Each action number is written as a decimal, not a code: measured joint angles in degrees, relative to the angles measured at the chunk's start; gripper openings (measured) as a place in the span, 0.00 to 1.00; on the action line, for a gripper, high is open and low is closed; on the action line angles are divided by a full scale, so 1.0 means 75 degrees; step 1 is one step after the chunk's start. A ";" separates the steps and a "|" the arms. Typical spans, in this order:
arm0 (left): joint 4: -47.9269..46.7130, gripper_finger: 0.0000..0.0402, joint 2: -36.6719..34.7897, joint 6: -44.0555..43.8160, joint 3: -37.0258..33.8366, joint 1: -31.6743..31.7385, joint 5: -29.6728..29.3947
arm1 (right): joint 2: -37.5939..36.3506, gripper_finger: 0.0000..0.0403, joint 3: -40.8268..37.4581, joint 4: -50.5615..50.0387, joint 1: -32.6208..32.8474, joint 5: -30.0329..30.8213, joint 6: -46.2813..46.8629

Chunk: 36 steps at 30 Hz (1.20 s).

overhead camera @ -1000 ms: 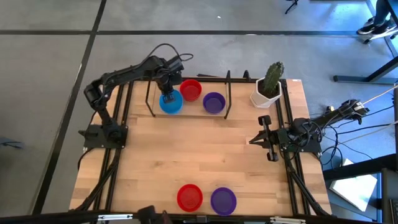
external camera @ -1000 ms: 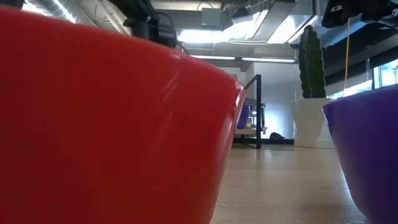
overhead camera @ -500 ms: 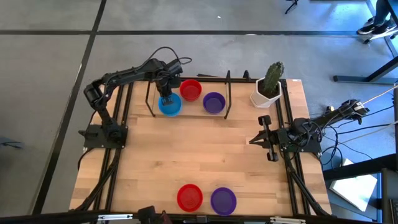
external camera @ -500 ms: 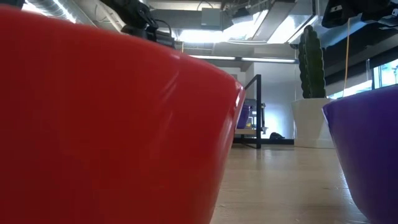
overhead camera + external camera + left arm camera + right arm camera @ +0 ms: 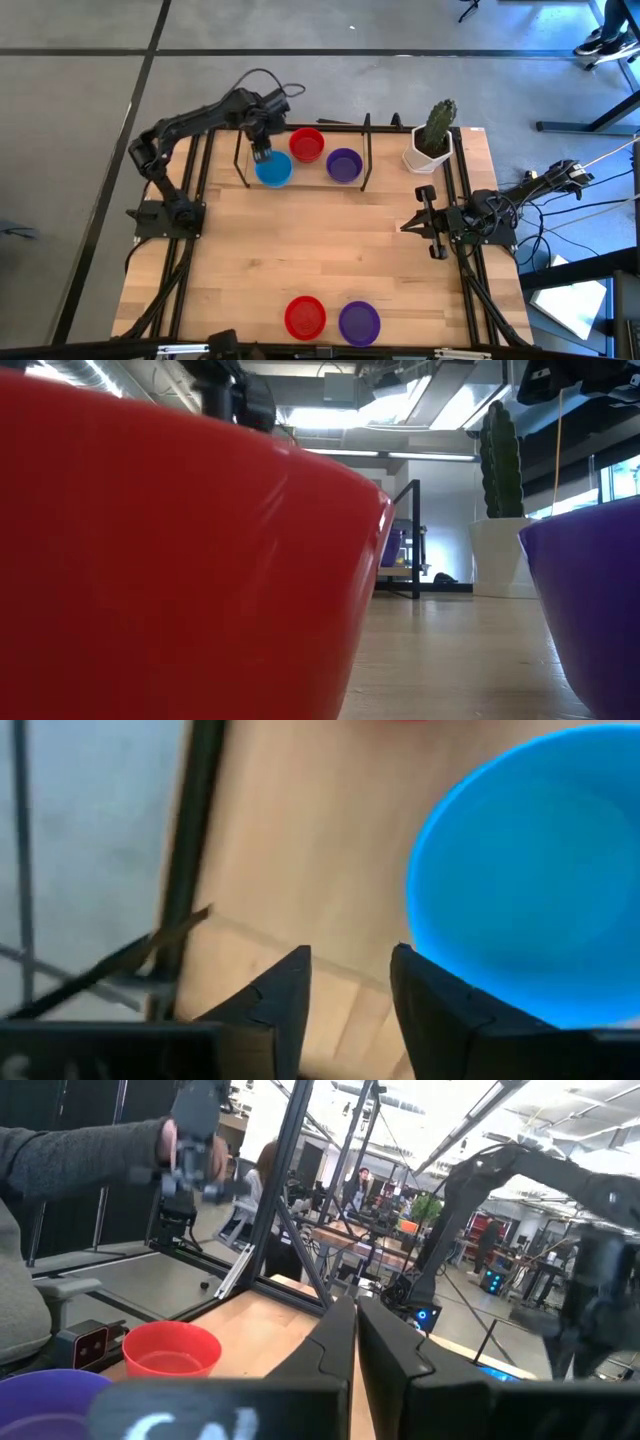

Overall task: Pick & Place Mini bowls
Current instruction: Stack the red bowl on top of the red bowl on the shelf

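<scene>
No readable writing shows. The left gripper (image 5: 262, 155) hovers by the blue bowl's (image 5: 274, 170) far-left rim – fingers apart, empty. The right gripper (image 5: 410, 226) waits at the table's (image 5: 330, 250) right edge, fingers closed – holding nothing.

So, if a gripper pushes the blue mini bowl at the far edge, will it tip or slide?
The blue mini bowl would probably slide: it looks shallow and sits flat on the smooth wooden shelf. It seems light, glossy plastic, so fingers may slip on its rim.

left claw (image 5: 262, 155) opened off the blue bowl (image 5: 274, 170), lifted back toward the table's far-left edge
</scene>
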 joint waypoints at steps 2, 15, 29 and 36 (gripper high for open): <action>-0.0327 0.35 -0.0281 -0.0157 0.0322 -0.0003 -0.0028 | 0.0000 0.04 0.0000 0.0000 0.0000 0.0000 0.0000; 0.4314 0.28 -0.6153 0.1690 -0.3725 -0.0976 0.8012 | 0.0000 0.04 0.0000 -0.0175 0.0001 0.0000 0.0147; 1.2431 0.01 -1.0477 -0.2648 -1.0172 -0.1179 0.5078 | 0.0003 0.04 0.0000 -0.0169 0.0000 0.0000 0.0125; 1.2526 0.00 -1.1150 -0.1756 -1.0926 -0.1996 0.4365 | 0.0003 0.04 0.0000 -0.0164 0.0000 0.0003 -0.0003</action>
